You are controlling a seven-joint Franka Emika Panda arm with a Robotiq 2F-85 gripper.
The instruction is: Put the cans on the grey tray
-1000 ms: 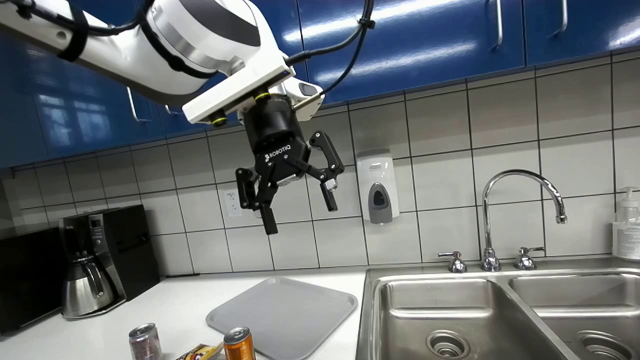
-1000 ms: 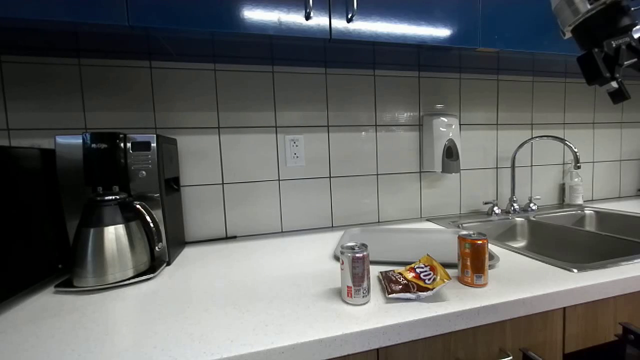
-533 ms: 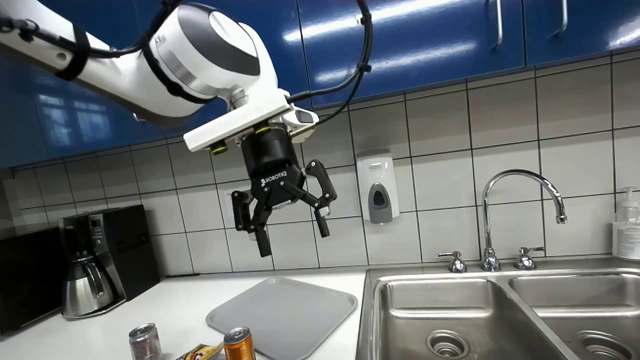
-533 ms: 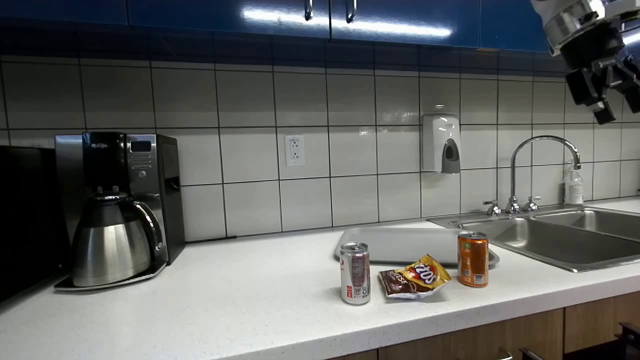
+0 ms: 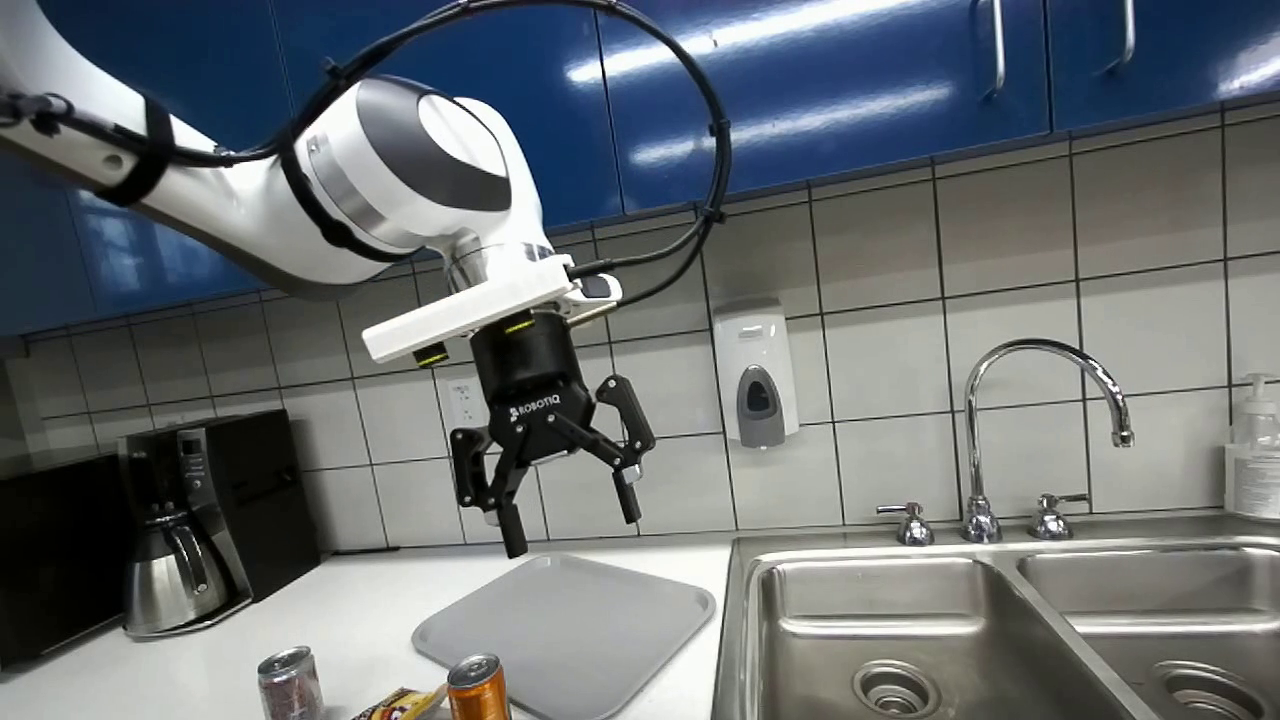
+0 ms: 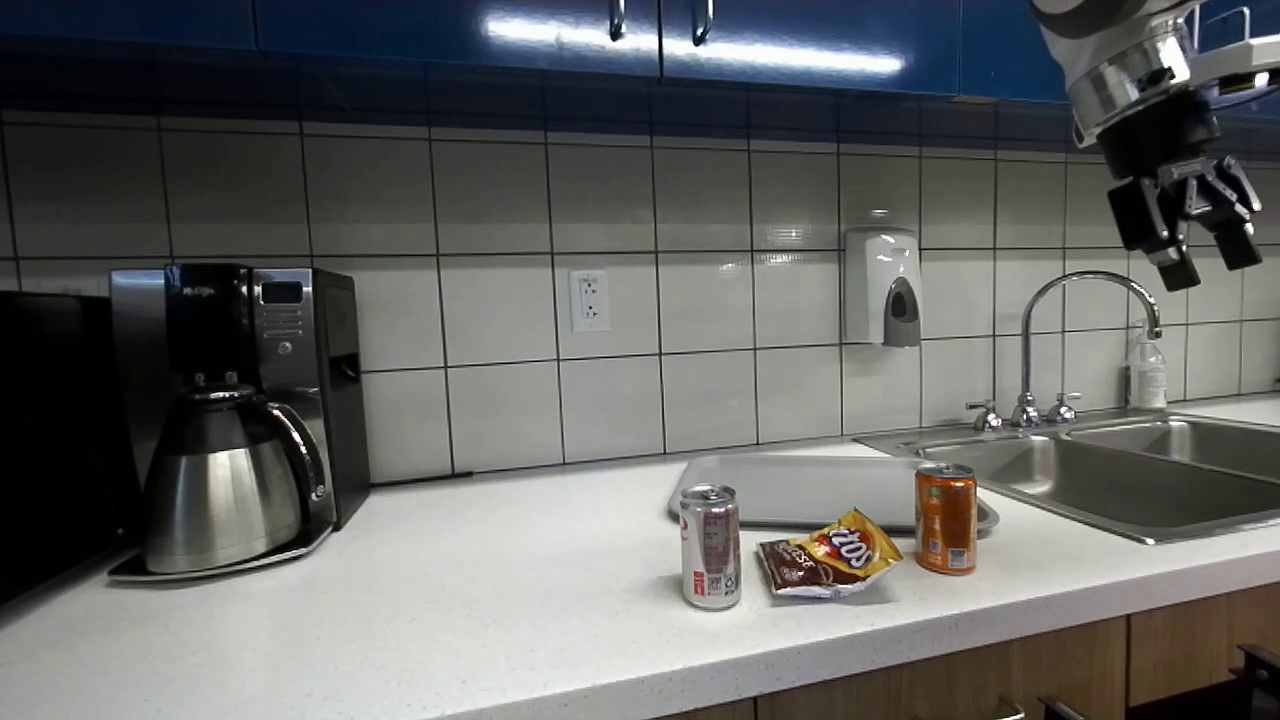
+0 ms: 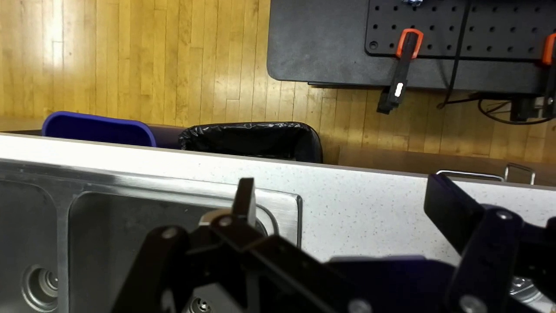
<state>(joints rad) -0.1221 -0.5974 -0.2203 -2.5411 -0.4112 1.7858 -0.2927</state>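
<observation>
Though seeing silver can (image 5: 291, 686) and orange can (image 5: 479, 692) cropped in an exterior view, can see both whole in an exterior view, upright on the bench (image 6: 450, 620) before the grey tray (image 6: 800, 485). Only in the wrist view, see floorboards (image 7: 130, 65); there too, a black-lined bin (image 7: 309, 138). Find the hand (image 5: 572, 532) spread wide, aloft.

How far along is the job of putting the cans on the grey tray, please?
Done: nothing yet, it seems; the silver can and the orange can both stand upright on the counter, off the tray. In hand: nothing; the gripper hangs open, holding neither can. Left: picking up each can and setting it on the tray.
</observation>
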